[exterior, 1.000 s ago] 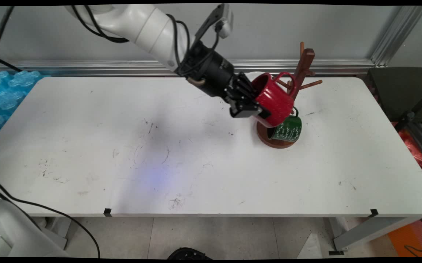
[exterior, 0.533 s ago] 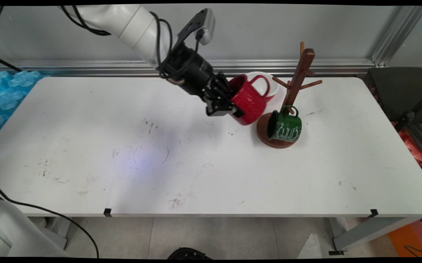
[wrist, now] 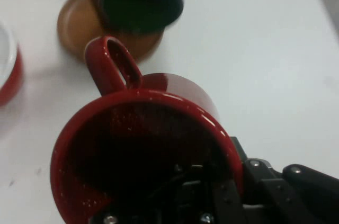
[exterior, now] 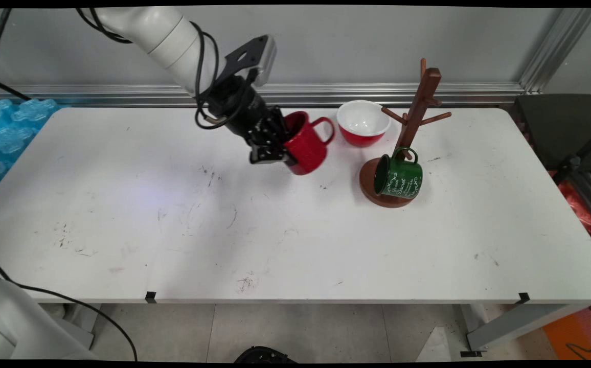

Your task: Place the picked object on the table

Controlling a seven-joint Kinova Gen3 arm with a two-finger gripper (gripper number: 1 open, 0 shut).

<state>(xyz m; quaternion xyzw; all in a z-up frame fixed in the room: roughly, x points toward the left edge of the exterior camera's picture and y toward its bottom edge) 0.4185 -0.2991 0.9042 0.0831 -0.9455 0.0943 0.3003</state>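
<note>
The surface (exterior: 121,230) carries a wooden mug tree (exterior: 412,122) at its far right, a green mug (exterior: 399,178) hung low over the tree's base. A red bowl (exterior: 363,122) stands just left of the tree. The tool (exterior: 280,148) is clenched on the rim of a red mug (exterior: 304,143), one finger inside the cup (hand view). The mug hangs tilted above the surface, handle toward the bowl, left of bowl and tree alike.

White table (exterior: 295,235): wooden mug tree (exterior: 400,153), red bowl (exterior: 362,122).
</note>
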